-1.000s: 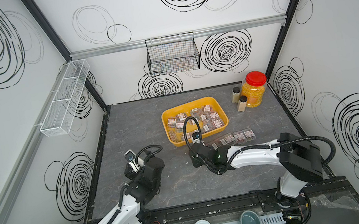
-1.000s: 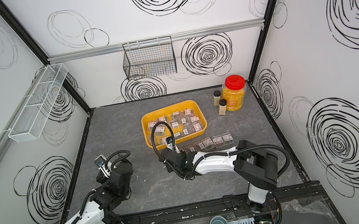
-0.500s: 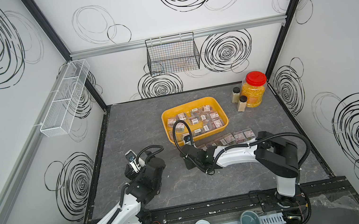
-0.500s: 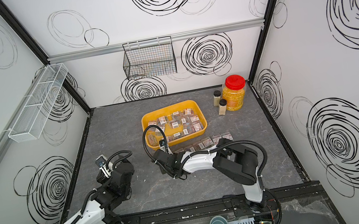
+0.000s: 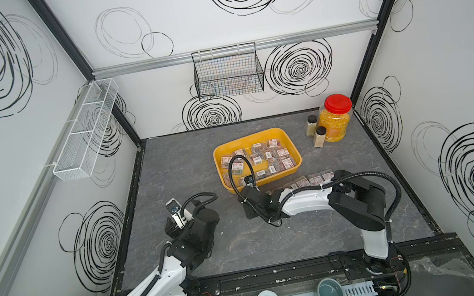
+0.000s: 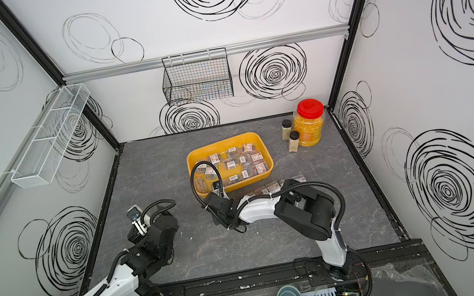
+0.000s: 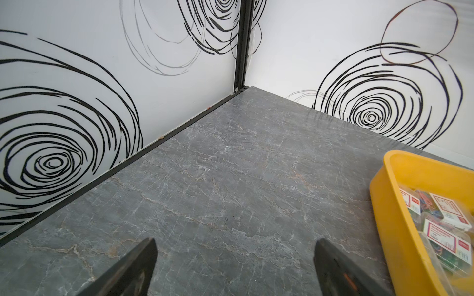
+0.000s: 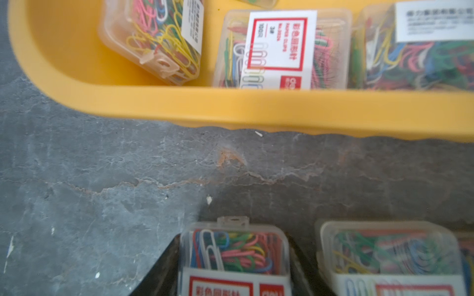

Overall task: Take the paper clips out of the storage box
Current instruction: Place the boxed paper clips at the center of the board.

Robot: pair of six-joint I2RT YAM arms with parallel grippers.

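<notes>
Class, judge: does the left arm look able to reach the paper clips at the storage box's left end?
Probably yes: the left gripper is open and empty, bare table lies between it and the open-topped storage box. The right arm's cable loops over that end and might crowd it.

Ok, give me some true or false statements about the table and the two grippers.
The right gripper is shut on a case of paper clips. True.
The yellow tray is empty. False: many cases lie in it.
The left gripper holds a case. False: the left gripper is open over bare table.
A row of cases lies on the table outside the tray. True.
The jar has a blue lid. False: its lid is red.
</notes>
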